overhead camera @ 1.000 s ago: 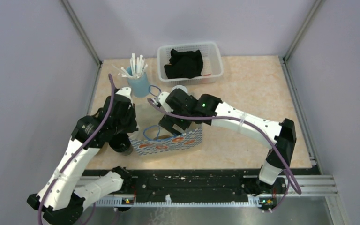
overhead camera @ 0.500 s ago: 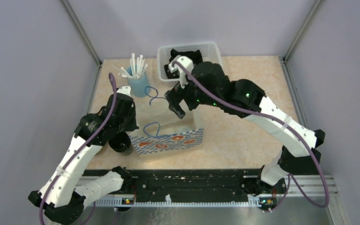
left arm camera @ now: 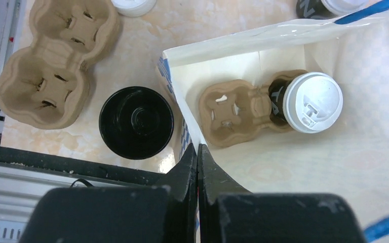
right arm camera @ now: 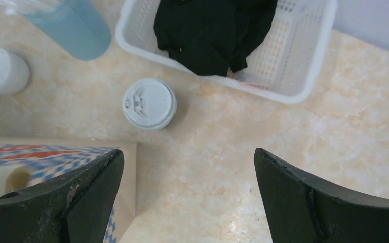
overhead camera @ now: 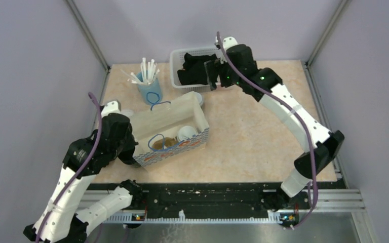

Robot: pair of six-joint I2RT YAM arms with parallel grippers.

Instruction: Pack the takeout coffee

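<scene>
Left gripper [left arm camera: 197, 152] is clamped tight right at the near rim of the paper bag [left arm camera: 223, 43], and it looks to be pinching that wall, though the fingers hide the contact itself. Down in the bag the pulp carrier [left arm camera: 228, 114] lies flat with one white-lidded coffee cup [left arm camera: 311, 101] seated in one slot. Right gripper [right arm camera: 187, 167] hangs high, jaws spread wide, holding nothing; below it a second coffee cup [right arm camera: 149, 104] stands on the table between the bag and the white basket [right arm camera: 294, 66]. An all-black cup [left arm camera: 137, 122] sits just outside the bag.
</scene>
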